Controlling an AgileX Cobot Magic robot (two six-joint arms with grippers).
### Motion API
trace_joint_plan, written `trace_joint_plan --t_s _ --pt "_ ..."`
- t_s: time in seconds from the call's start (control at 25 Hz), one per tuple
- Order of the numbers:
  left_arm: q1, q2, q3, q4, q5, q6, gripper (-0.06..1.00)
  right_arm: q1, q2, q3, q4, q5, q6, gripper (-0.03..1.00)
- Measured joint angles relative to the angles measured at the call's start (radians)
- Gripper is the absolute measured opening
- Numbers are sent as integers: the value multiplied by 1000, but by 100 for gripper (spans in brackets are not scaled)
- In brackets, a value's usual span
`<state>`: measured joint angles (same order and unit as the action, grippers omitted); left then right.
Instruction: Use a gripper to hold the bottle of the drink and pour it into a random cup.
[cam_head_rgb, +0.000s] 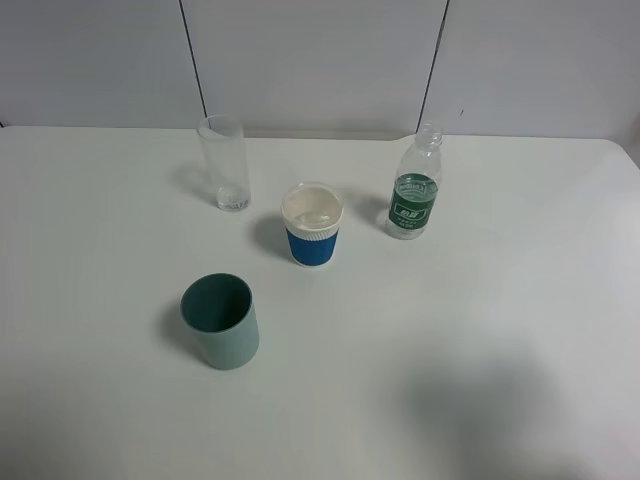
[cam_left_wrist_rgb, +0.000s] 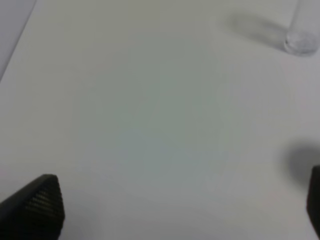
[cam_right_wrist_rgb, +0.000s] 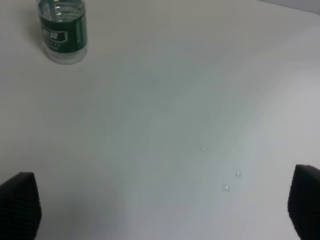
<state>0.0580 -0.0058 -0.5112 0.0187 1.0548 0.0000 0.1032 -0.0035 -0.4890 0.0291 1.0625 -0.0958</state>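
Exterior high: white desk carries bottle upright, uncapped, just beside blue-sleeved cup; tall glass and teal cup stand apart. No arm in view.

Left wrist: left gripper fingers spread wide, nothing between them, bare desk beneath; glass base far ahead, off toward one finger.

Right wrist: right gripper fingers wide apart, empty; bottle well ahead, beyond one finger; few water droplets on desk between fingers.

On the table, the glass and bottle stand toward the far edge, the paper cup between them, the plastic cup nearer the front-left.
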Motion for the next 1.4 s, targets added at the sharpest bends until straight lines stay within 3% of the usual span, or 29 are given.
trace_joint_plan --t_s 0.32,1.4 --pt "0 0 0 0 0 0 98 -148 0 0 0 0 0 99" --pt "0 0 0 0 0 0 98 -155 0 0 0 0 0 99"
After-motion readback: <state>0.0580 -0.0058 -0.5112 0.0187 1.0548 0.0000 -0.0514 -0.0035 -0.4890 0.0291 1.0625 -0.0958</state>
